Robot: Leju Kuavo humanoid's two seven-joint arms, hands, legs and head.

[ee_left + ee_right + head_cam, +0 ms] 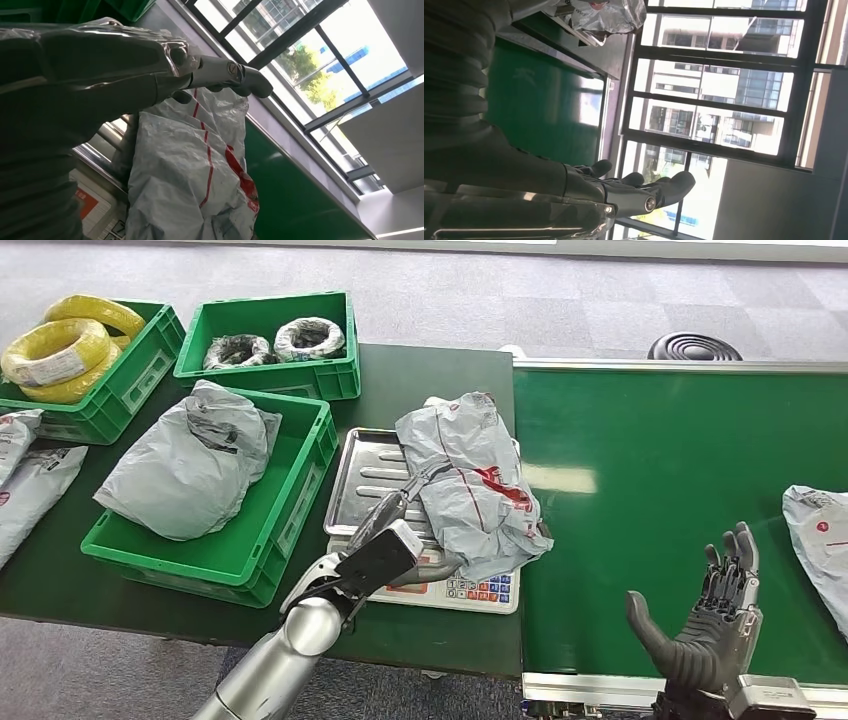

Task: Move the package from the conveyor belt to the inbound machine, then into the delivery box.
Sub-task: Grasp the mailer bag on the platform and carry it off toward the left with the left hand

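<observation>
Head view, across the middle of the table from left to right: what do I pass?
Green bin with a grey bag → left hand → grey package on the scale tray → conveyor belt → right hand → second package.

Grey carpet floor (600, 300) lying beyond dark green table (420, 370); tall black-framed windows (724, 100) letting in bright daylight, buildings showing outside.

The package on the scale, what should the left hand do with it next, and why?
Probably close the left hand around the package and lift it toward the green bin: it already lies on the scale, with the fingers against its side, though a firm grip isn't clear.
</observation>
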